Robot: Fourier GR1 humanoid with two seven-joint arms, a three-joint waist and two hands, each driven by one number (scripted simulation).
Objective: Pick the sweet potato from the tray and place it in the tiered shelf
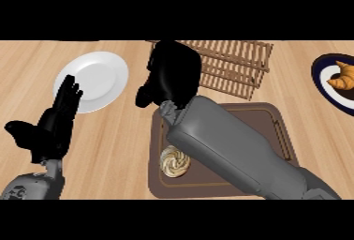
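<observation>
Looking down, we see the wooden table (110, 140) first, then the brown tray (207, 185) with a swirled pastry (174, 161) in it. Our right robot hand (169, 75) hangs over the slatted shelf (239, 65), fingers curled; whether it holds the sweet potato we cannot tell, as none shows. Our left robot hand (52, 124) rests spread, fingers up, beside a white plate (97, 79). A croissant (342, 77) sits on a dark plate (319, 82) at right.
</observation>
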